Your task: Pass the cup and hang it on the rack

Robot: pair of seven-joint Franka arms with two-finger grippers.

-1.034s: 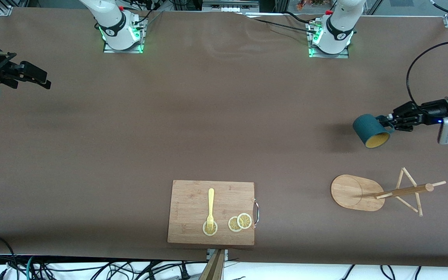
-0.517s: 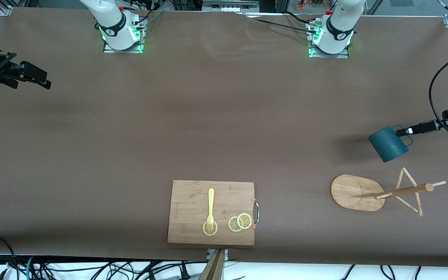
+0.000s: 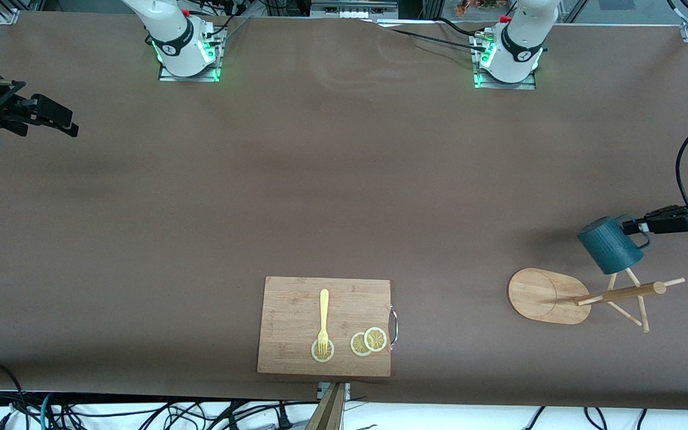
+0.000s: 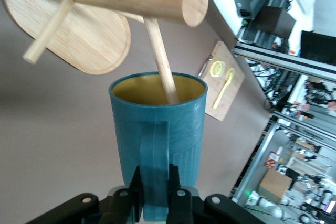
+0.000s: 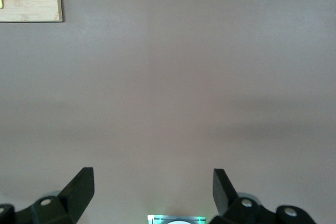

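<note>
The left end effector (image 4: 154,195) is clamped on the loop handle of the cup (image 4: 157,135), one finger on each side of the handle, and it holds the cup in the air over the rack (image 3: 583,297), at the left arm's end of the desk (image 3: 344,197). In the left wrist view the open mouth of the cup faces the rack, and one thin peg (image 4: 160,61) already reaches into the yellowish-tan inside, near the rim. In the front view the cup (image 3: 611,245) covers the upper end of that peg, and it stands above the central pole. The step in hand is the hanging, and I judge it is close to its end but not finished, because the handle is held and the cup does not rest on the peg by itself. To do it well, the arm should move slowly along the line of the peg, so the rim does not push the light rack sideways. The grip should loosen only when the peg carries the cup, and then the end effector should draw back straight from the handle. The right end effector (image 5: 152,190) waits with its fingers wide apart over bare desk at the right arm's end. A cutting board (image 3: 325,325) with a fork and lemon slices lies near the front edge, well apart from the rack.
</note>
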